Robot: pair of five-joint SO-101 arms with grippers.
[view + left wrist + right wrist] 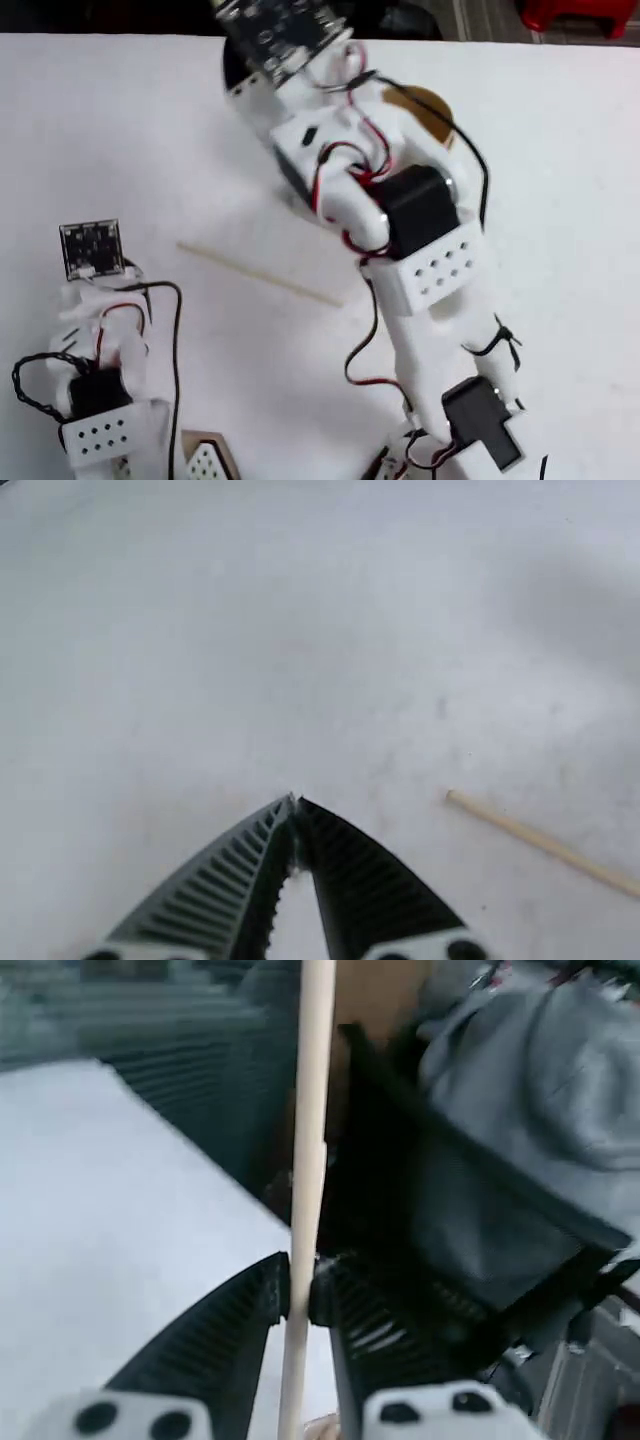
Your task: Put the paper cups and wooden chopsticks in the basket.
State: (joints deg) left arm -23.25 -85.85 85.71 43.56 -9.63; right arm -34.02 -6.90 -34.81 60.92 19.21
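Note:
My right gripper (pixel 300 1285) is shut on a wooden chopstick (pixel 312 1110), which stands upright between the jaws. Just beyond it is the edge of the table. From above, the right arm (pixel 420 230) stretches to the far middle of the table and covers most of the basket (pixel 232 68). A brown rounded shape (pixel 428 108) shows beside the arm; I cannot tell what it is. A second chopstick (pixel 260 273) lies flat on the white table. My left gripper (pixel 294 805) is shut and holds nothing, close over the table, with that chopstick (pixel 540 842) a short way off.
The left arm (pixel 95 400) sits at the near left corner. A small wooden-edged part (pixel 205 458) lies at the front edge between the arms. Red and black cables (pixel 350 170) loop around the right arm. A red object (pixel 575 15) stands beyond the table's far edge.

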